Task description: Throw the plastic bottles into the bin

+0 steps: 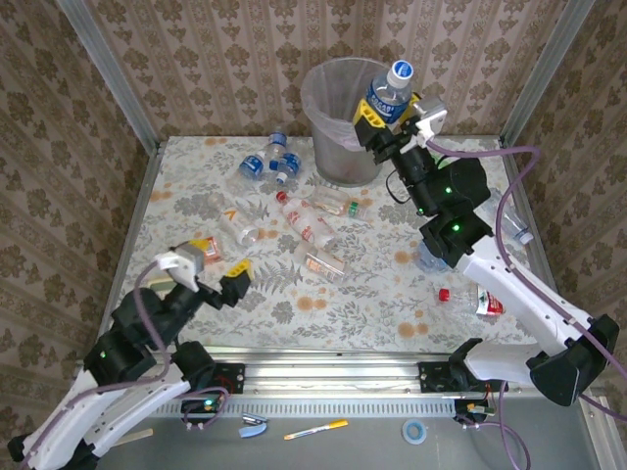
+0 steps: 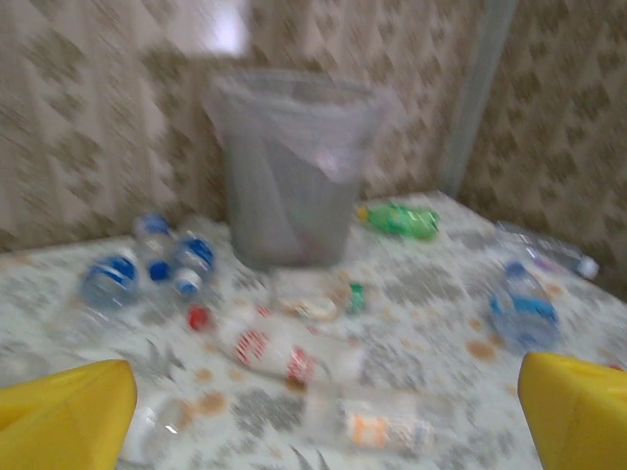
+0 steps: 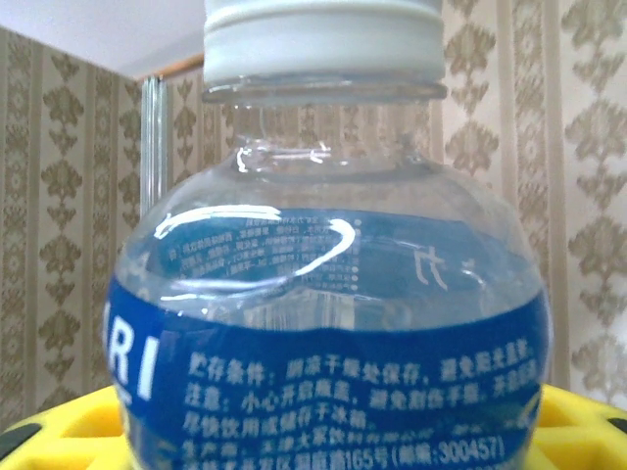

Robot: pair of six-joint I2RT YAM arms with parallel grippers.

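Observation:
My right gripper [image 1: 380, 114] is shut on a clear bottle with a blue label and white cap [image 1: 390, 92], held upright above the bin's right rim; up close the same bottle [image 3: 333, 294] sits between yellow fingers [image 3: 59, 431]. The translucent grey bin [image 1: 338, 117] stands at the table's back middle and also appears as the bin [image 2: 294, 166]. My left gripper [image 1: 217, 262] hangs open over the near left of the table, nothing between its yellow fingers [image 2: 64, 416]. Several bottles lie ahead of it: a red-labelled bottle [image 2: 269, 351], an orange-labelled one [image 2: 377, 423] and a blue-labelled group [image 1: 266, 164].
A green bottle [image 2: 400, 219] lies right of the bin. More bottles rest at the right side: a blue one [image 2: 524, 308], a red-capped one [image 1: 468, 299]. Metal corner posts and wallpapered walls close in the table. A pen [image 1: 315, 429] and tape roll [image 1: 415, 432] lie below the front rail.

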